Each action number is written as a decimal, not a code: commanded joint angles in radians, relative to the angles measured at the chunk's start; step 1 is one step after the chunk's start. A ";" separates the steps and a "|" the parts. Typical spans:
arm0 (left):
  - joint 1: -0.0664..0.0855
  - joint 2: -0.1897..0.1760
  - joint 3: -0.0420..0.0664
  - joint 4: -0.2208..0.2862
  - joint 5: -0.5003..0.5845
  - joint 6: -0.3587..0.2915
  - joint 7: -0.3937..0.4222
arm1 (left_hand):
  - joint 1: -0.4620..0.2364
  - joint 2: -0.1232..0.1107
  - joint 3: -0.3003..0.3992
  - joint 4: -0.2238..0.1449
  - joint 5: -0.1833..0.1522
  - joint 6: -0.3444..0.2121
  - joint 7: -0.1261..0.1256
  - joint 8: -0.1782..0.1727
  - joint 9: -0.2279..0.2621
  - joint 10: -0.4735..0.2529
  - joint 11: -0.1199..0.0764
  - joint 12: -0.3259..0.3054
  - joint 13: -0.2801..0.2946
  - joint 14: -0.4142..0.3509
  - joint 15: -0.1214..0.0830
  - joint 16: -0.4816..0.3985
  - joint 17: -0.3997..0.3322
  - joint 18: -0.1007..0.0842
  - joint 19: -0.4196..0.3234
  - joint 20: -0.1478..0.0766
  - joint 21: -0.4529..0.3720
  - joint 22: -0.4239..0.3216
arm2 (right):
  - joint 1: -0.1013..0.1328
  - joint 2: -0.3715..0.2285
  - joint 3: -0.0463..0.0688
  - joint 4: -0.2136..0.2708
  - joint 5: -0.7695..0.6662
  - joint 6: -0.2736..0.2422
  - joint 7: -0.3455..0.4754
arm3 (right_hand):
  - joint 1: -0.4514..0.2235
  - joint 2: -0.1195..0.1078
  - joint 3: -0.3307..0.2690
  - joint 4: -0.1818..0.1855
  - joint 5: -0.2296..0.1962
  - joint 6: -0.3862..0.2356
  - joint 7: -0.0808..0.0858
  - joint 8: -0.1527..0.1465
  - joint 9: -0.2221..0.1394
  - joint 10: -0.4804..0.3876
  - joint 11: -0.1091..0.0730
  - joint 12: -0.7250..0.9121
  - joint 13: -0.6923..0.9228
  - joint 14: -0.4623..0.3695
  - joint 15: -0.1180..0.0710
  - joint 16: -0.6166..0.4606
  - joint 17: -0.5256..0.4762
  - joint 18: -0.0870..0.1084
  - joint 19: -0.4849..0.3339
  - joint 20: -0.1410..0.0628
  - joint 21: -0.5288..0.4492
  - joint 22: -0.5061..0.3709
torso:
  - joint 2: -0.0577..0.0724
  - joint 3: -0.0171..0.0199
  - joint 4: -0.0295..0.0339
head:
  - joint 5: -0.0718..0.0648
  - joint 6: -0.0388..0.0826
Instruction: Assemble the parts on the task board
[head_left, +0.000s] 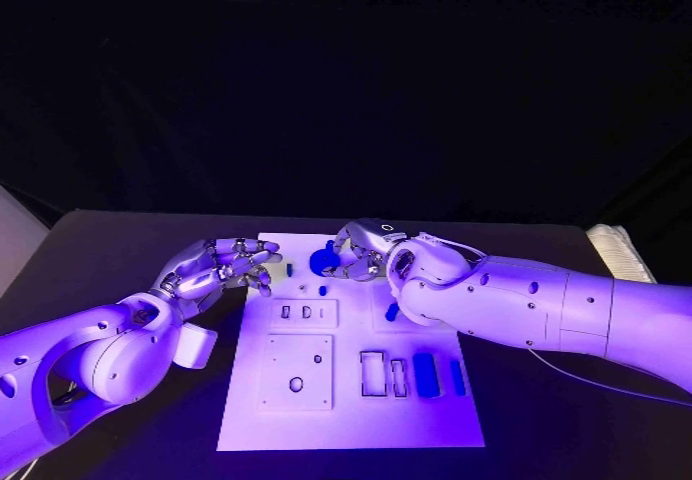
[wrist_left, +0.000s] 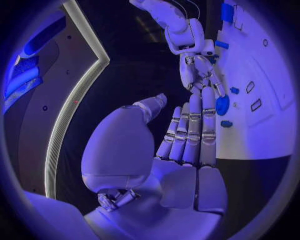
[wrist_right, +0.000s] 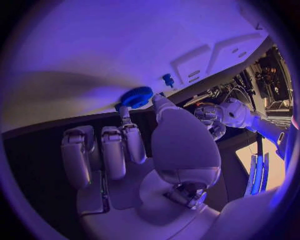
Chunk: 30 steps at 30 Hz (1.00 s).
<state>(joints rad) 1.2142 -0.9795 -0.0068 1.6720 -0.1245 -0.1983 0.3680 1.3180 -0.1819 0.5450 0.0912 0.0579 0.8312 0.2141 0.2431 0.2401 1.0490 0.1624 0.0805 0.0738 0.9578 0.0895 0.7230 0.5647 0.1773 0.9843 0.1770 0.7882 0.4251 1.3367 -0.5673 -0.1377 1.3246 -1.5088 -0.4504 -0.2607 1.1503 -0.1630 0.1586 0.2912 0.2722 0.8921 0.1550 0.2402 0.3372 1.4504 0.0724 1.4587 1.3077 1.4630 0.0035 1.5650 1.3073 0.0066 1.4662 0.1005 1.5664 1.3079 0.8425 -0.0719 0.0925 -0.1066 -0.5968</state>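
The white task board lies in the middle of the black table. My right hand hovers over the board's far edge and pinches a round blue part between thumb and a finger; the right wrist view shows this part at the fingertips. A small blue peg stands in the board close by. My left hand is at the board's far left corner with its fingers stretched out and nothing in them. From the left wrist I see the right hand with the round part.
Two long blue parts lie at the board's near right beside open rectangular slots. Another blue part sits mid-board. A pale object lies at the table's far right.
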 joint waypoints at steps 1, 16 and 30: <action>0.001 -0.001 0.001 0.000 -0.001 0.005 0.000 | 0.000 0.014 0.002 -0.001 -0.005 -0.007 0.017 -0.002 0.001 -0.008 0.002 0.006 0.002 -0.006 0.002 0.003 -0.001 0.007 -0.008 0.001 0.007 0.002 | -0.001 -0.020 0.000 0.009 0.037 -0.131 0.062 | 0.015 0.002 0.015 -0.001 0.027 -0.001 -0.001 0.000 -0.006 0.005 0.000 0.002 0.151 0.108 -0.006 0.005 0.263 -0.007 0.105 -0.003 0.004 0.263 | 0.000 0.0016 -0.0020 | 0.000 0.002; 0.000 -0.011 0.000 -0.006 -0.001 0.009 0.006 | 0.000 0.015 0.003 -0.001 -0.005 -0.008 0.017 -0.002 0.002 -0.009 0.002 0.006 0.002 -0.006 0.002 0.003 -0.002 0.007 -0.009 0.002 0.008 0.002 | 0.017 -0.220 0.007 0.119 0.412 -0.188 0.353 | 0.121 -0.011 0.057 -0.025 0.046 -0.031 0.017 -0.028 -0.036 -0.017 0.016 -0.015 0.135 0.102 0.009 -0.003 0.250 -0.007 0.105 0.010 0.004 0.263 | -0.006 0.0091 -0.0154 | 0.001 0.013; 0.000 -0.014 0.000 -0.006 -0.001 0.036 0.024 | 0.003 0.013 0.004 -0.003 -0.005 -0.010 0.017 -0.003 0.002 -0.011 0.002 0.006 0.001 -0.009 0.003 0.003 -0.003 0.006 -0.011 0.002 0.009 0.002 | 0.018 -0.421 0.005 0.124 0.467 0.005 0.483 | 0.272 -0.068 0.144 -0.120 -0.018 -0.016 0.016 -0.029 -0.056 -0.004 0.013 -0.006 0.144 0.108 0.006 0.006 0.263 -0.007 0.105 0.007 0.004 0.263 | -0.007 0.0154 -0.0228 | -0.014 0.005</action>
<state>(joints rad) 1.2137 -0.9935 -0.0069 1.6635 -0.1245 -0.1935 0.3708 1.3184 -0.1737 0.5450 0.0912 0.0580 0.8275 0.2104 0.2431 0.2410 1.0453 0.1662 0.0805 0.0737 0.9540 0.0933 0.7230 0.5627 0.1773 0.9809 0.1805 0.7928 0.4257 1.3581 -0.9812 -0.1324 1.4557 -1.0576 -0.5219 0.1661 1.4190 -0.2264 0.3028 0.1768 0.2591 0.8760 0.1709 0.2134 0.2827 1.4401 0.0875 1.4467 1.3075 1.4668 0.0073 1.5652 1.3080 0.0067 1.4662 0.1076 1.5664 1.3074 0.8365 -0.0573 0.0705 -0.1172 -0.5910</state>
